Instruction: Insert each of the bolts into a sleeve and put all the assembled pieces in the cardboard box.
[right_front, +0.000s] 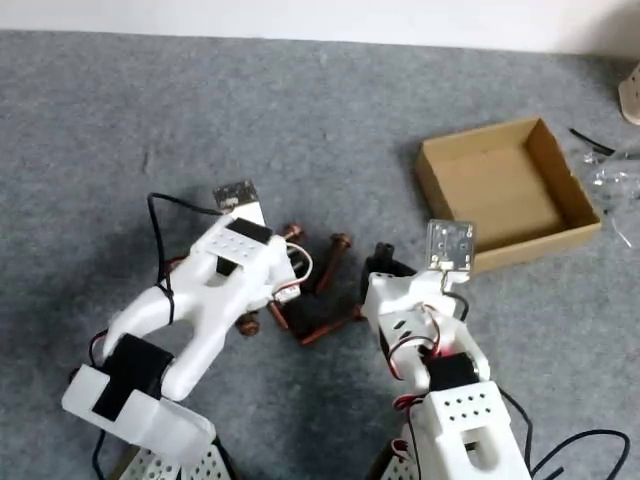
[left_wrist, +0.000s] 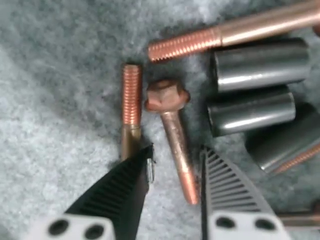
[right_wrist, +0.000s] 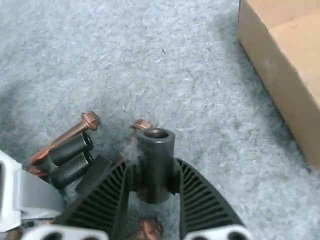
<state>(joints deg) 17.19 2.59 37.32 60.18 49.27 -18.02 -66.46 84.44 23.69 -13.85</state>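
From above, you see the left arm (right_front: 215, 285) bent over a heap of copper bolts (right_front: 325, 285) on the grey carpet (right_front: 120, 110). The right arm (right_front: 425, 330) stands just beside the heap on its other side. The cardboard box (right_front: 530, 248) sits open side up, well apart from the heap and beyond the right arm.

In the left wrist view, your left claw (left_wrist: 176, 152) is spread, with one finger on each side of a hex-head bolt (left_wrist: 167, 95). Its shank lies in the gap, and you cannot tell whether either finger touches it. A second bolt (left_wrist: 131, 107) lies just beside it, with one end slipping under the dark finger (left_wrist: 127, 185). A longer bolt (left_wrist: 235, 32) lies past the hex head. Three grey sleeves (left_wrist: 257, 65) lie side by side near that head.

In the right wrist view, your right claw (right_wrist: 152, 167) pinches a dark sleeve (right_wrist: 156, 145) upright with its open end up. A bolt head (right_wrist: 142, 124) shows just behind it. Two loose sleeves (right_wrist: 70, 148) lie against another bolt (right_wrist: 65, 135) nearby. The box wall stands apart on the carpet.
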